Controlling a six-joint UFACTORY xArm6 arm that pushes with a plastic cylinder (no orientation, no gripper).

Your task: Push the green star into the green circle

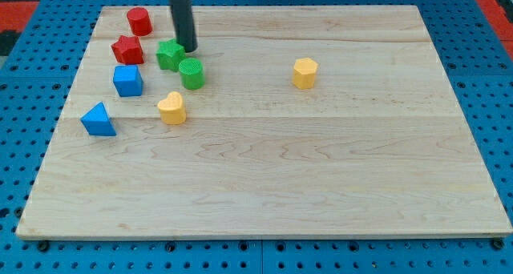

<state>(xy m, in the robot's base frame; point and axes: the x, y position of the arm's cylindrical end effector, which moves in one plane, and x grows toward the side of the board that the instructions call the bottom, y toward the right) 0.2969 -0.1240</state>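
Observation:
The green star (169, 54) lies near the top left of the wooden board (321, 170). The green circle (191, 73) stands just below and to the right of it, touching or nearly touching. My tip (188, 48) is at the star's upper right edge, right against it, and above the circle. The dark rod rises from there out of the view's top.
A red cylinder (139, 21) and a red star (127, 49) lie left of the green star. A blue cube-like block (127, 80) and a blue triangle (98, 119) are lower left. A yellow heart (171, 108) sits below the circle. A yellow hexagon (304, 73) is at centre right.

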